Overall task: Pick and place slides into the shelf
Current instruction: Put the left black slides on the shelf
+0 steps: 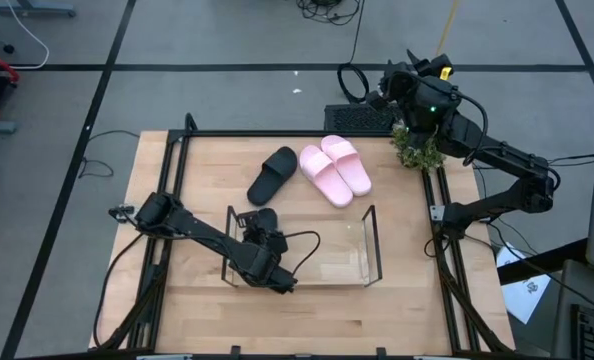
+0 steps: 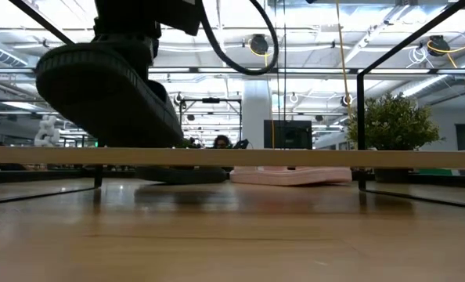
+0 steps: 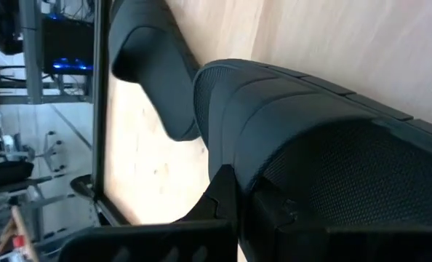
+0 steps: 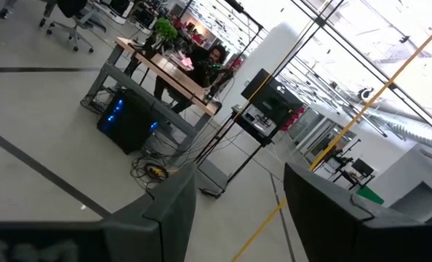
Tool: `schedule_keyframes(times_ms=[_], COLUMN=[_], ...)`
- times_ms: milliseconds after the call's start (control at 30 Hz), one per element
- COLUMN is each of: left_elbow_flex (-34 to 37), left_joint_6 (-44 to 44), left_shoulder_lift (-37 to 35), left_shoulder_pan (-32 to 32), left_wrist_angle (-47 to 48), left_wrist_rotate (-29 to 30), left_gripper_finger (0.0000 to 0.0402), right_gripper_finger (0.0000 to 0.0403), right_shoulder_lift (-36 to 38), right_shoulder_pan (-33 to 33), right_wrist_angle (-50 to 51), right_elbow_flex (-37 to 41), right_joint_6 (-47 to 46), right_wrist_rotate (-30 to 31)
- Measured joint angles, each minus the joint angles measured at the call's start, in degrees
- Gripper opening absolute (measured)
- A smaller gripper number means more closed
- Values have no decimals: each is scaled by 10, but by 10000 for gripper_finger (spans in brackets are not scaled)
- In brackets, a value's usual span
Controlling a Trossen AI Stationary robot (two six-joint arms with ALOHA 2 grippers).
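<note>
Left gripper holding black slide over shelf

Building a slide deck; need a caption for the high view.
Left gripper lowers a black slide into the clear shelf; three slides remain on the table.

One black slide hangs tilted over the clear shelf; another lies beside the pink pair.

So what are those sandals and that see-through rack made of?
The pink slides and black slide look like matte molded foam or rubber: no shine. The one held in the left gripper shows a mesh-textured footbed. The shelf looks like clear plastic; the wood shows through.
</note>
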State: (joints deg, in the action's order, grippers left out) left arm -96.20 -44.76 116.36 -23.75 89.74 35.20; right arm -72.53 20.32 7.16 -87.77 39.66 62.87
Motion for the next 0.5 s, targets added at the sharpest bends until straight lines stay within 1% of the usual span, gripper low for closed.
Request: schedule_keyframes(times_ms=[133,333,500], left_elbow_flex=[16,41,43], left_joint_6=[-22,-39,-28], left_shoulder_lift=[-2,-2,-2], left_shoulder_pan=[-1,-13,-16], left_wrist_angle=[4,2,4], left_wrist_rotate=[-20,-29,-30], left_gripper_finger=[0,0,0], right_gripper_finger=[196,196,196], right_shoulder_lift=[0,0,0], right_shoulder_pan=[0,0,0], right_wrist_angle=[4,16,16], right_elbow_flex=[0,0,0], right_joint_6=[0,0,0], right_wrist_rotate=[0,0,0])
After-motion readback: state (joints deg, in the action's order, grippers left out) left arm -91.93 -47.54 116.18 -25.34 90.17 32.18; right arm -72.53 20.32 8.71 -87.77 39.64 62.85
